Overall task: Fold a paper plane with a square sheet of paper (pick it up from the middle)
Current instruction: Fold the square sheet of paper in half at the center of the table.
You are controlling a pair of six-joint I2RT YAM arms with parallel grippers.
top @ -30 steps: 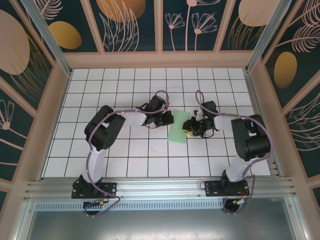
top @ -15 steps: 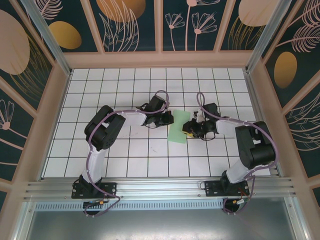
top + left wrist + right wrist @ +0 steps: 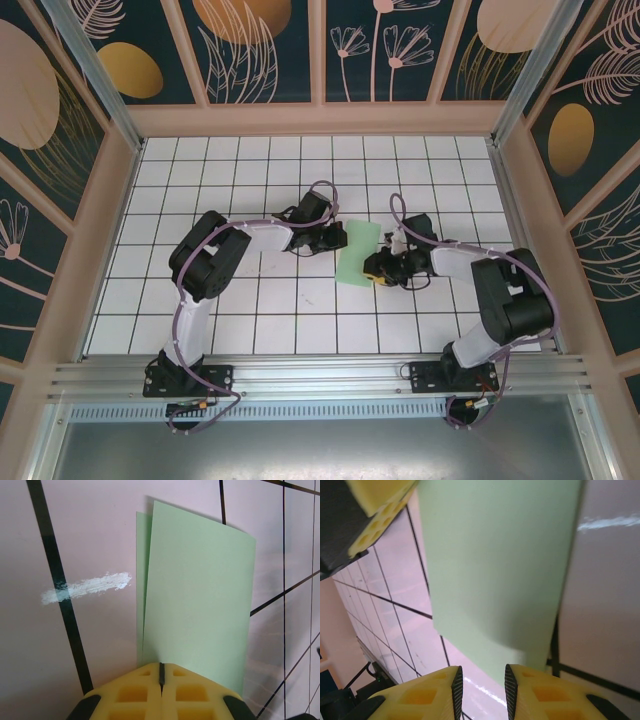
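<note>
While the square sheet of paper (image 3: 195,595) (folded double) is pinched by the closed left gripper (image 3: 161,672), its opposite edge is seen just at the half-open, empty right gripper (image 3: 481,680)

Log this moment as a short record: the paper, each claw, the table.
paper: pale green sheet of paper, folded into two layers, the lower layer's edge peeking out on one side
left claw: shut on the sheet's near edge
right claw: jaws apart, the sheet's edge at the gap, no grip evident
table: white grid, a white smear beside the sheet
</note>
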